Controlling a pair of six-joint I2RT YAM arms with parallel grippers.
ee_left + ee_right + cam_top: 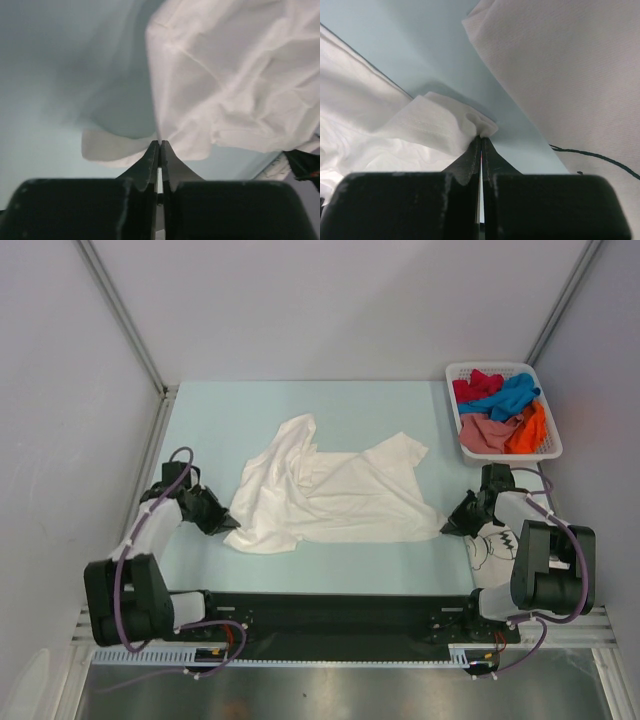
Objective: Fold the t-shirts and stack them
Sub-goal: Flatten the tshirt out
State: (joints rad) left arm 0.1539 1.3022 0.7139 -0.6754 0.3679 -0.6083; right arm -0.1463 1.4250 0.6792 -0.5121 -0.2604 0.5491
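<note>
A plain white t-shirt [325, 490] lies crumpled across the middle of the light blue table. My left gripper [226, 521] is shut on its near-left edge; the left wrist view shows the cloth [225, 80] pinched at the fingertips [160, 143]. My right gripper [447, 527] is shut on the shirt's near-right corner [440, 125], pinched at the fingertips [481, 137]. A white t-shirt with black cartoon print [492, 545] lies folded under my right arm; it also shows in the right wrist view [580, 80].
A white lattice basket [545, 445] at the far right holds red [476, 387], blue [512, 395], pink [484, 431] and orange [528, 428] t-shirts. Grey walls close in left, right and back. Bare table [300, 405] lies behind the shirt.
</note>
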